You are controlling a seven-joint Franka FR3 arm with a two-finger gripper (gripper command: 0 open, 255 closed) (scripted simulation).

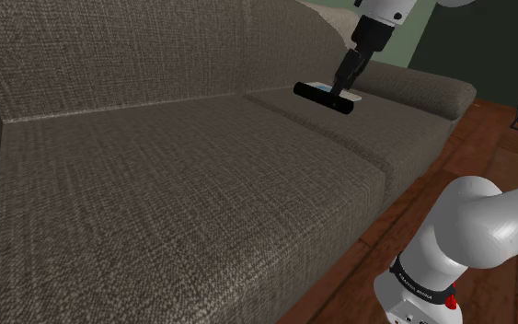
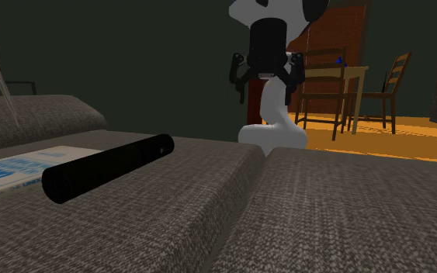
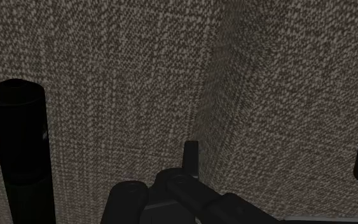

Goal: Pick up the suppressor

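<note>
The long black cylindrical suppressor (image 2: 108, 167) lies at lower left on the brown woven sofa cushion (image 2: 348, 209), ungrasped. The all-black two-finger gripper (image 2: 266, 96) hovers upper centre, spread wide and empty; aligning, descending and closing remain.

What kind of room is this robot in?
Most likely a living room in a house. There is a big grey-brown fabric sofa, a wooden table with wooden chairs beyond it, and a reddish wooden floor.
</note>
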